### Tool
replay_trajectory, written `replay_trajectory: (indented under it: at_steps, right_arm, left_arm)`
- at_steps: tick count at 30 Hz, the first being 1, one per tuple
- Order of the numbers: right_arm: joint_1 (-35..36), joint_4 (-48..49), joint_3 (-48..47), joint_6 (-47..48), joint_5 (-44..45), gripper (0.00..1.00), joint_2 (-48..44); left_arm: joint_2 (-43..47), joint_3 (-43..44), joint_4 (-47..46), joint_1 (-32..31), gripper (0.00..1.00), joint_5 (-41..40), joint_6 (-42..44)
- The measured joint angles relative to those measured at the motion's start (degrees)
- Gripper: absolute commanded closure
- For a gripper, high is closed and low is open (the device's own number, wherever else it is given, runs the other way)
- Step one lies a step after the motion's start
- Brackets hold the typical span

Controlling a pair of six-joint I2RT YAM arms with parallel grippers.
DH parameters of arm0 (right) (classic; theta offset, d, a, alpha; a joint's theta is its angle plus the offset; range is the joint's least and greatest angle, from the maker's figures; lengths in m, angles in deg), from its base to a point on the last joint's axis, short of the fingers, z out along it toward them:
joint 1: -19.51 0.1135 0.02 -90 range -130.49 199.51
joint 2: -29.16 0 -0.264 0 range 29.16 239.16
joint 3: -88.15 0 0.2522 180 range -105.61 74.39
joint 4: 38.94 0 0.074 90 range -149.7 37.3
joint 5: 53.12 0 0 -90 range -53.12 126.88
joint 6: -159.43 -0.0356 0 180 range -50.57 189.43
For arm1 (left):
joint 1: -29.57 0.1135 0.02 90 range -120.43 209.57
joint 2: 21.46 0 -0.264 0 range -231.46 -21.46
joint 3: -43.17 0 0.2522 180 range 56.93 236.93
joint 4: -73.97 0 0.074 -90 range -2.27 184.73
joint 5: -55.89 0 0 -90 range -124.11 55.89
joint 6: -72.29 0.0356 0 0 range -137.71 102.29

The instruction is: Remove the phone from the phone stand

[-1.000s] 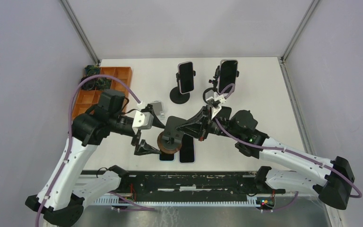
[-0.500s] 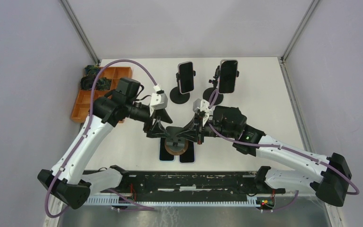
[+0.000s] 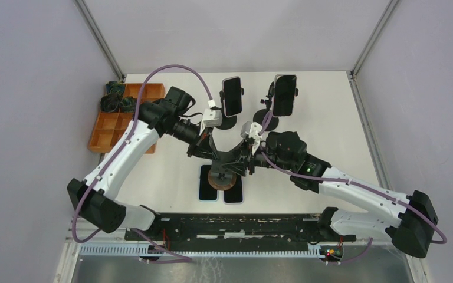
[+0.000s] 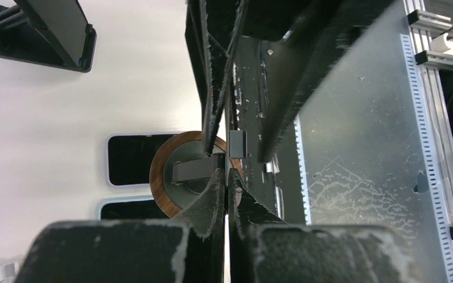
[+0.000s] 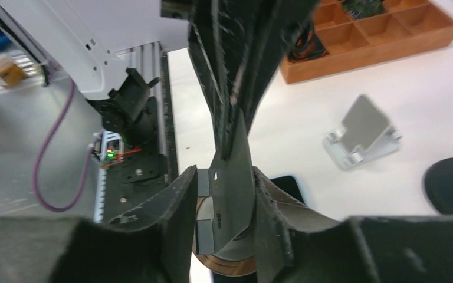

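Two phones stand upright in black stands at the back, one (image 3: pixel 232 96) left and one (image 3: pixel 285 94) right. Near the front, an empty phone stand with a round wooden base (image 3: pixel 221 181) (image 4: pixel 160 177) and a dark plate (image 5: pixel 236 183) sits over two phones lying flat (image 3: pixel 206 191) (image 3: pixel 234 194). My left gripper (image 3: pixel 211 154) (image 4: pixel 227 174) comes in from the left and is shut on the plate's top edge. My right gripper (image 3: pixel 240 160) (image 5: pixel 224 177) is open, with one finger on each side of the same plate.
An orange compartment tray (image 3: pixel 118 121) (image 5: pixel 377 35) sits at the table's left edge. A small silver stand (image 5: pixel 363 132) lies on the table; the top view does not show it. The metal rail (image 3: pixel 230 227) runs along the near edge.
My left arm swung in towards the middle and its jaws shut on the stand's plate. My right jaws parted from shut and stayed around the plate.
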Motion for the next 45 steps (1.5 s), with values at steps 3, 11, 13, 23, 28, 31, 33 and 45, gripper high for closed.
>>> replay_trajectory:
  at_steps: [3, 11, 13, 23, 28, 31, 33, 45]
  right_arm:
    - [-1.0, 0.2, -0.1, 0.1, 0.6, 0.30, -0.3]
    - [-11.9, -2.7, 0.1, -2.7, 0.9, 0.19, -4.9]
    - [-13.7, -4.1, 1.2, -3.5, 1.7, 0.16, -8.0]
    - [-19.8, -9.4, 14.3, -7.0, 10.8, 0.06, -22.3]
    - [-22.6, -12.1, 17.8, -8.5, 12.6, 0.04, -24.0]
    - [-24.5, -13.3, 18.4, -8.7, 12.9, 0.03, -24.1]
    - [-25.8, -13.9, 18.8, -8.9, 12.9, 0.02, -24.1]
    - [-36.5, -13.6, 22.2, -9.2, 9.7, 0.02, -22.5]
  left_arm:
    - [-3.8, 1.6, 0.2, 0.0, 0.98, -1.1, 0.8]
    - [-11.4, 5.0, -3.2, 0.0, 0.98, -6.8, 2.1]
    - [-13.6, 6.7, -4.0, 0.0, 0.98, -7.5, 3.0]
    - [-24.6, 11.1, -7.3, 0.0, 0.98, -9.9, 8.7]
    - [-28.8, 12.8, -8.6, 0.5, 0.98, -9.9, 10.2]
    - [-30.7, 13.5, -9.8, 1.4, 0.98, -9.9, 11.0]
    - [-31.6, 13.9, -10.5, 1.9, 0.98, -9.8, 11.5]
    - [-35.5, 14.6, -13.0, 5.7, 0.53, -8.0, 13.1]
